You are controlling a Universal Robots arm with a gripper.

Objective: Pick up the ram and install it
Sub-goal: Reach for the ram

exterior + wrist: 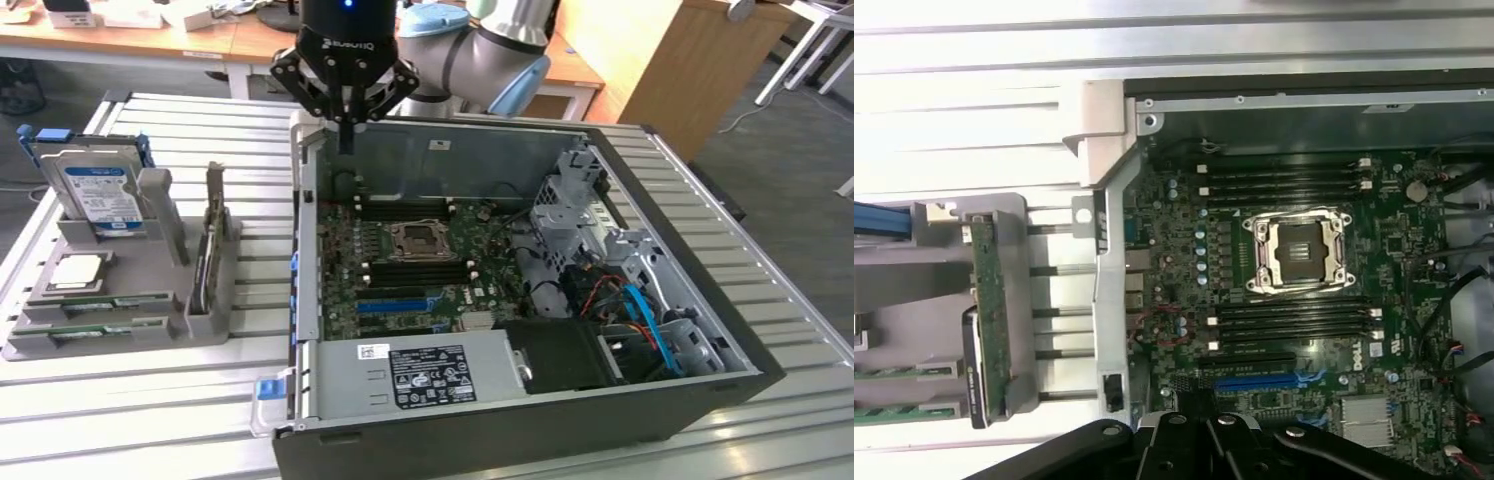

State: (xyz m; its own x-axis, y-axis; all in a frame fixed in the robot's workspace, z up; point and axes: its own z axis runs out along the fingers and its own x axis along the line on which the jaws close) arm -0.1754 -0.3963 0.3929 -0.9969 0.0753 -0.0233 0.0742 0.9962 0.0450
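Note:
A slim green ram stick [110, 303] lies on edge in a front slot of the grey holder [160, 330] at the exterior view's left, with a second one just in front of it. The wrist view shows the ram [894, 371] as thin green strips. My gripper [344, 138] hangs above the back corner of the open computer case [747, 330], well away from the ram. Its fingers are shut with nothing between them. The gripper [1199, 425] looks down on the motherboard [1184, 240], whose black memory slots [1284, 178] flank the bare CPU socket [1297, 250].
The holder also carries an upright hard drive [96, 195], a CPU [78, 270] and a taller expansion card [211, 250] standing on edge. Inside the case sit a power supply [420, 375], a drive cage [574, 200] and loose cables [627, 300]. Everything rests on a slatted metal table [134, 410].

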